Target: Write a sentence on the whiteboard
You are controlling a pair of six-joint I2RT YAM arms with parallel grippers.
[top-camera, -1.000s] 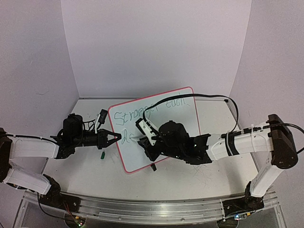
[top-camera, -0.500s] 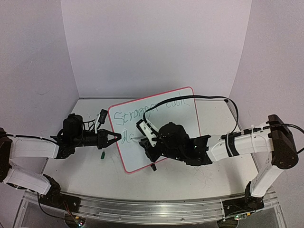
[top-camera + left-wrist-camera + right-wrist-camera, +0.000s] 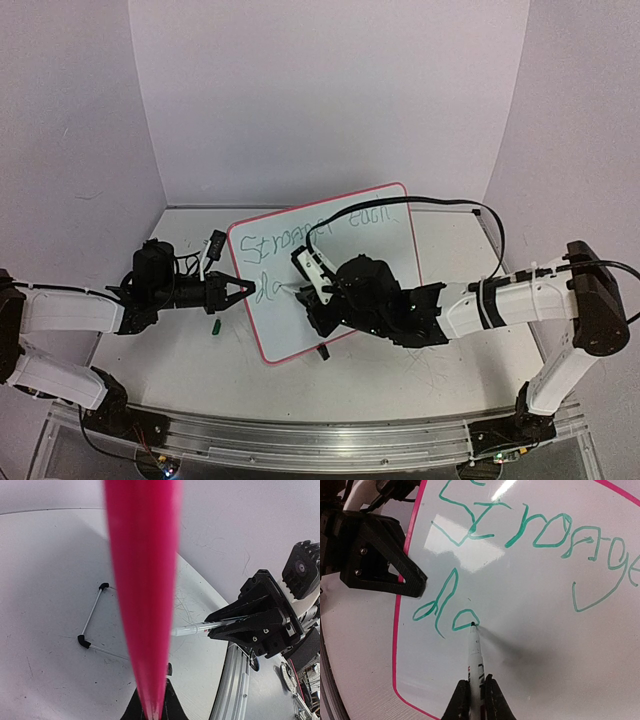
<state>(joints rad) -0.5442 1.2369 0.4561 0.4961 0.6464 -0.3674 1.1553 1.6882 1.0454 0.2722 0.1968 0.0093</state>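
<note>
The whiteboard (image 3: 275, 325) stands propped up on the table (image 3: 180, 370) between the two arms, turned a little. The left gripper (image 3: 243, 290) pinches the board's pink rim on the left side, with the rim between its closed fingers. I think it is there to stop the board from sliding when the pen pushes on it. The left arm lies low and reaches straight in from the left. The right gripper (image 3: 475, 692) is closed tight on a thin white marker (image 3: 475, 655) and holds it by the back end, so the tip is free to draw. The tip touches the board at the end of the green "da" on the second line of the sentence (image 3: 285, 243), under "Stronger each". The right arm comes across from the right, bent at the elbow, with its wrist tipped down over the board.
</note>
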